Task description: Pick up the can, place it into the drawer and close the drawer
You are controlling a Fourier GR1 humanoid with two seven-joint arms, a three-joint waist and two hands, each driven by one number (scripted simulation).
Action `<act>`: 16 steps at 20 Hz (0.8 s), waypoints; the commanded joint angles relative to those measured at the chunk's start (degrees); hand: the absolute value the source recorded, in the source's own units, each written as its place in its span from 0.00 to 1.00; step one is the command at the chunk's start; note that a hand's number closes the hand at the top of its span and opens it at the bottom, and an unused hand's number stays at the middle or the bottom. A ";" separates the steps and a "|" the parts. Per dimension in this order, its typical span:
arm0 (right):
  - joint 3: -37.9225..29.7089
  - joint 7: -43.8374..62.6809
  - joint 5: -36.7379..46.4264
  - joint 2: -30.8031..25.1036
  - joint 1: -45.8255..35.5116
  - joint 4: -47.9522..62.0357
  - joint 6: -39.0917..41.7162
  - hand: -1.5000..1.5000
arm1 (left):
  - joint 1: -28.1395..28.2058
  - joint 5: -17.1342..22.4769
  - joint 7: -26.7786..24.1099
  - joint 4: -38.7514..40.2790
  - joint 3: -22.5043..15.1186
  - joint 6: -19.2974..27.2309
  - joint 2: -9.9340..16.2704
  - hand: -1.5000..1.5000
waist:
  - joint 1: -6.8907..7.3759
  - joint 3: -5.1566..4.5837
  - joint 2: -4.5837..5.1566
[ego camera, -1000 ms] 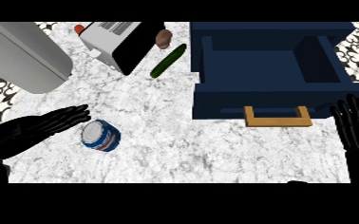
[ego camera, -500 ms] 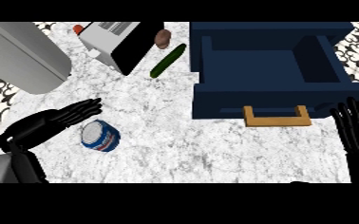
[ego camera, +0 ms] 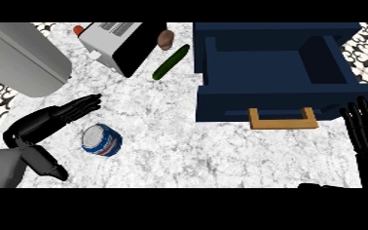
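Note:
A blue can [ego camera: 101, 140] with a silver top and a red and white label stands upright on the marble counter at the lower left. My left hand [ego camera: 45, 123] is open around it: straight fingers reach past its upper left, the thumb [ego camera: 43, 163] hangs to its lower left, neither touching it. The dark blue drawer [ego camera: 277, 70] stands pulled open at the upper right, with a tan handle [ego camera: 283, 120] on its front and nothing inside. My right hand [ego camera: 357, 125] rests open at the right edge, fingers up, beside the drawer front.
A toaster [ego camera: 122, 41] stands at the back, with a green cucumber [ego camera: 171, 62] and a brown potato [ego camera: 166, 38] between it and the drawer. A large grey pot [ego camera: 28, 61] fills the upper left.
My left hand has moved up and right along the can's left side, its thumb now showing below. The can, drawer and right hand have stayed put.

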 commanded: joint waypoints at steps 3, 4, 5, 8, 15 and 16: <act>1.22 0.79 0.10 1.32 0.01 -0.77 -0.26 0.00 | -2.38 -7.11 -16.24 6.78 -4.39 -1.93 0.56 0.00 | -0.42 -0.06 0.09; 2.86 1.98 2.61 2.34 0.00 -3.37 -2.05 0.00 | -2.59 -4.92 -14.93 6.00 -4.09 -3.55 2.09 0.00 | -0.04 -0.01 -0.06; 0.18 -0.51 -0.29 0.00 0.52 -0.49 1.12 0.00 | -2.79 -6.81 -18.18 9.54 -5.15 -2.44 2.31 0.00 | -0.57 -0.04 0.13; -1.63 1.57 -1.10 -1.43 -2.97 0.18 0.53 0.00 | -1.25 -9.69 -23.04 11.69 -8.64 0.74 2.57 0.00 | -0.14 -0.08 0.22; 0.92 -0.68 0.94 1.44 3.04 -2.83 0.56 0.00 | -4.25 -10.94 -28.66 20.17 -13.12 4.68 4.39 0.00 | -0.95 -0.05 0.14; 1.09 1.13 1.13 1.21 0.77 -2.12 -0.09 0.00 | -7.85 -10.37 -27.70 22.71 -12.97 4.80 4.02 0.00 | -0.99 -0.05 0.26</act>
